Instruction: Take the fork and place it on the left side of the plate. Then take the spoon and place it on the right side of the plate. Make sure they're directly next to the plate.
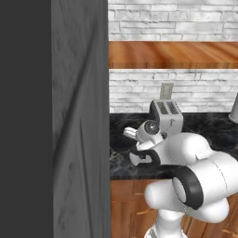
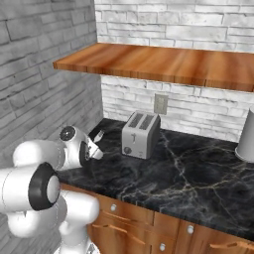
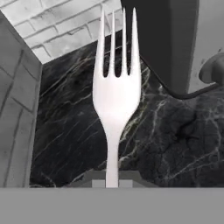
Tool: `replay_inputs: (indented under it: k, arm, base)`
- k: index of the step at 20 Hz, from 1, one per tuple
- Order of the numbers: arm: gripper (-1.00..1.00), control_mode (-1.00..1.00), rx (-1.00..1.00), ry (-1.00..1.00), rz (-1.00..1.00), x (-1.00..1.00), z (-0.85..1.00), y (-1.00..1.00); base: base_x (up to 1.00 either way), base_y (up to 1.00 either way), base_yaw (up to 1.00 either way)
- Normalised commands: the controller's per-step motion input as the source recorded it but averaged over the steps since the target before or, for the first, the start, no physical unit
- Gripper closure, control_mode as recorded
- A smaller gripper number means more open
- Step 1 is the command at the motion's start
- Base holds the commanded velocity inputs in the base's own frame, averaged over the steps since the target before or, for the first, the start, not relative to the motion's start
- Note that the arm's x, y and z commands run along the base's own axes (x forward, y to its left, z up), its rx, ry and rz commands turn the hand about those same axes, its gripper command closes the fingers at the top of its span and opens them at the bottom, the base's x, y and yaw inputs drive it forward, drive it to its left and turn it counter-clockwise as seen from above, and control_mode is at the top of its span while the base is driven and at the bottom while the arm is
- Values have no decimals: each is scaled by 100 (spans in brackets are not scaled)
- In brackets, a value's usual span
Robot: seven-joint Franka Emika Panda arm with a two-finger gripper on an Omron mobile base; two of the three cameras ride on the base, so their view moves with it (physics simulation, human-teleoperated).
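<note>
The fingers [image 3: 112, 183] are pinching the fork [image 3: 114, 87] by its handle; it should be carried level toward the plate's left side.

Left side: dark panel, then a grey wall, floor to top of frame.
Back wall: white brick [image 1: 172, 18]; an outlet plate [image 1: 166, 90] sits just above the toaster.
Shelf: brown wood [image 1: 173, 54], spanning the wall above the counter.
Counter: black marble [image 1: 209, 132]; wooden cabinet fronts [image 1: 125, 204] below.
Toaster: silver, two slots [image 1: 166, 116], against the wall.
Arm: white with a dark joint [image 1: 195, 181], rising from lower right; hand reaches left in front of the toaster.
Far right edge: grey container [image 1: 234, 109], partly cut off.
</note>
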Motion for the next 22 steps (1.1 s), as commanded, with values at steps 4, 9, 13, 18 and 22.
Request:
replay_inputs:
  k: [4, 9, 13, 18, 22]
  arm:
    - [100, -100, 0, 3, 0, -41, 83, -37]
    - [100, -100, 0, 6, 0, -69, 68, -50]
    - [100, -100, 0, 7, 0, -79, 43, -41]
    - [100, -100, -3, 9, 0, -85, 15, -17]
    - [100, -100, -9, 12, 0, -72, 0, 0]
  base:
    - [0, 0, 0]
    - [0, 0, 0]
    - [0, 0, 0]
    - [0, 0, 0]
    - [0, 0, 0]
